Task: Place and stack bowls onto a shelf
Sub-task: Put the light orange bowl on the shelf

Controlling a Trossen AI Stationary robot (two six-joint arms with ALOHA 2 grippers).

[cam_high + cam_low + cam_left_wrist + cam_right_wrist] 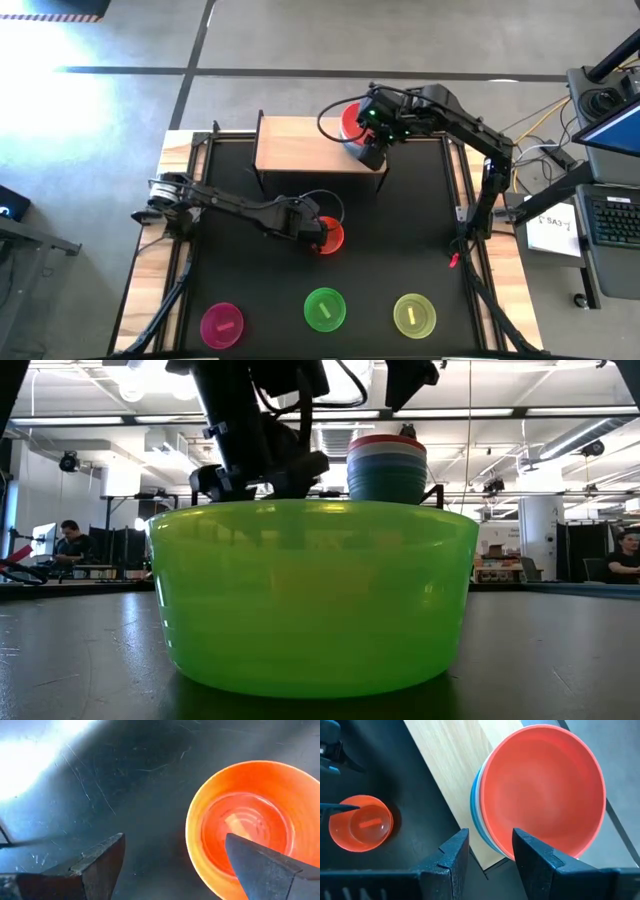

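Note:
A stack of larger bowls [349, 119], topped by the red bowl [545, 785], stands on the right end of the light-wood shelf [300, 145]. In the low view the stack [387, 465] shows red, white, blue-grey and teal rims. My right gripper [490, 847] hangs over the stack's near rim, one finger inside and one outside, fingers narrowly apart. The small orange-red bowl [245, 820] sits upright on the black mat. My left gripper [175, 865] is open wide above it, one finger over its inside and one outside the rim, touching nothing. My right gripper comes from above at the stack's near rim [487, 837], one finger [535, 855] over the red bowl's inside and the other [452, 855] outside the stack. Whether either finger touches the rim I cannot tell. The stack rests on the shelf.
Magenta [222, 323], green [324, 308] and yellow-green [414, 313] small bowls stand in a row along the mat's near edge. The green one [310, 600] fills the low view. The shelf's left half [285, 145] is bare. People sit in the room behind.

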